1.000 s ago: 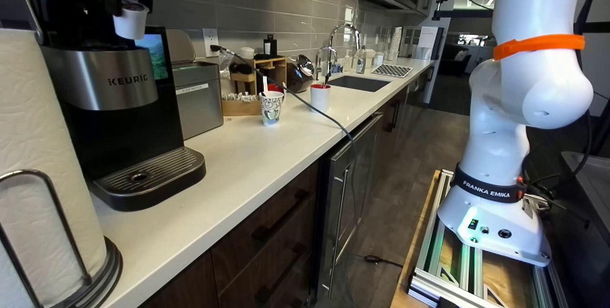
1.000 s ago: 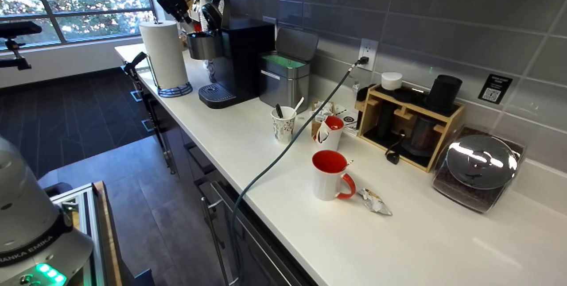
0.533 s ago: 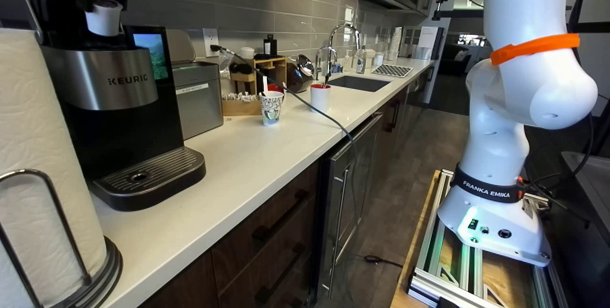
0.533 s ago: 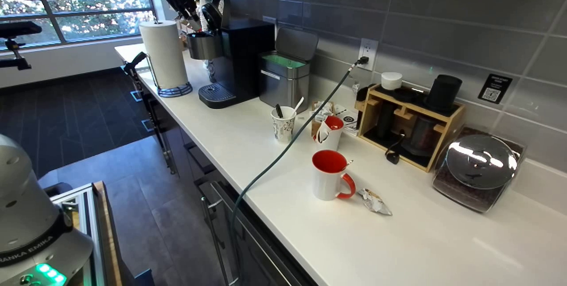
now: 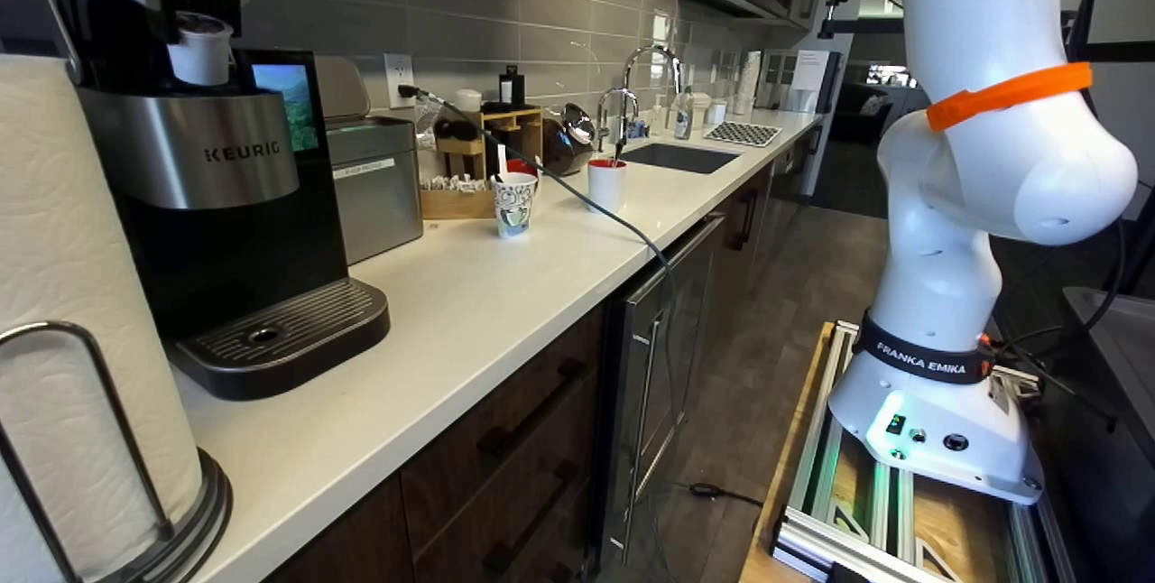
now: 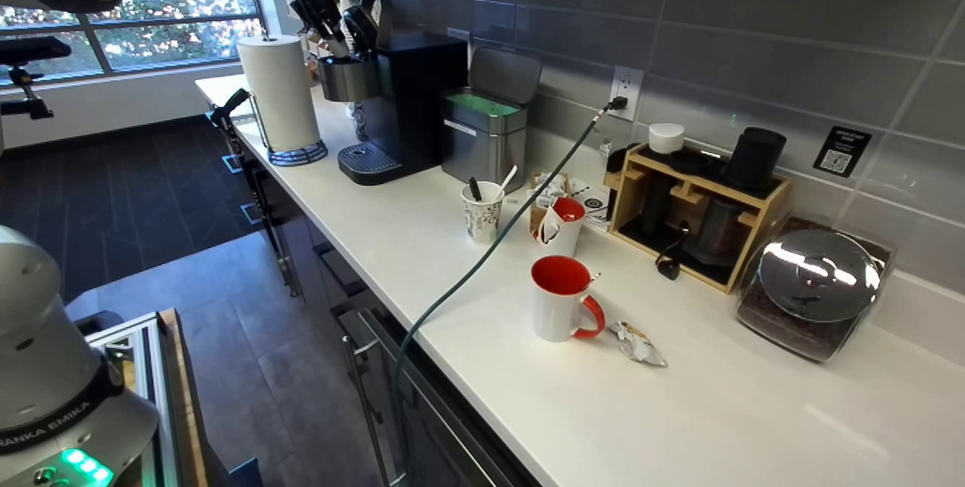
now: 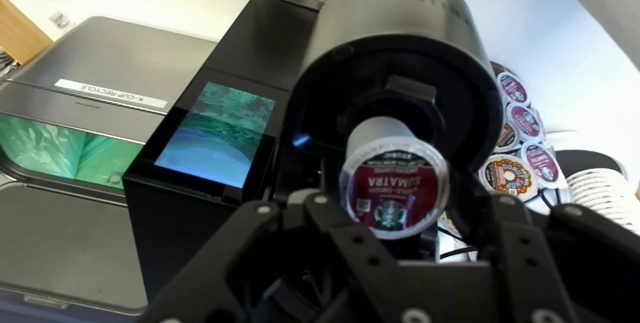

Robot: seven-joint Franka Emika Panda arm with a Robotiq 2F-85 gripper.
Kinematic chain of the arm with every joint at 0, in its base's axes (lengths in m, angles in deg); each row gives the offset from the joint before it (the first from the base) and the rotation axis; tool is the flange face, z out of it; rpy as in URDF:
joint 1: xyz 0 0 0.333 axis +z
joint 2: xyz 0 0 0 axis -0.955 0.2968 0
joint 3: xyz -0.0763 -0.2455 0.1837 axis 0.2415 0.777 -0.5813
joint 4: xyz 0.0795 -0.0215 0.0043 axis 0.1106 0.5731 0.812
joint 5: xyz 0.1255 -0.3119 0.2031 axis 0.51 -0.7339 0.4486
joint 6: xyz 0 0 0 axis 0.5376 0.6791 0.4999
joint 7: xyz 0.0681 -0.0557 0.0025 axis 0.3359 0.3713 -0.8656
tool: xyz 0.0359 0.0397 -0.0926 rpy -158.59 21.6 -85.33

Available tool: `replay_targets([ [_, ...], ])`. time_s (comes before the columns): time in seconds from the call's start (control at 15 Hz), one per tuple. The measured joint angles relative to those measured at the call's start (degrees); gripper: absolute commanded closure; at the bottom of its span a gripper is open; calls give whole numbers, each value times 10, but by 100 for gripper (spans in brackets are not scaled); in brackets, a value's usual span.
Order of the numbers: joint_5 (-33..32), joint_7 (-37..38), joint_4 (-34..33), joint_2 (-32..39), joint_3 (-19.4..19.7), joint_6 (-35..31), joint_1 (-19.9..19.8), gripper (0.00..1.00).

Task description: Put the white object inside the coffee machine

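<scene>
In the wrist view, left to right: at nine o'clock, an open bin (image 7: 90, 119); centre, the white pod (image 7: 395, 188), lid facing the viewer, held between the jaws; at twelve, the machine (image 7: 395, 18), pod's base just over its open top, contact unclear; at two, other pods (image 7: 525, 120).

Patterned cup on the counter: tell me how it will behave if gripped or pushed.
The patterned cup looks like thin paper, so it would probably be light and dent when squeezed. Its base looks narrower than its rim, so a high push may tip it and spill the white stick poking out.
</scene>
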Motion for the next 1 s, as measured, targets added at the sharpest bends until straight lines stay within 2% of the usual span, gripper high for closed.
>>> replay_targets([
  [0.27,0,0,-15,15,1,10,2,71],
  [0.33,0,0,-19,19,4,16,4,50],
  [0.4,1,0,-25,23,8,23,8,21],
  [0.47,1,0,-32,26,10,32,13,21],
  [0.67,1,0,-45,33,9,49,16,1],
  [1.0,4,0,-61,32,8,62,16,0],
])
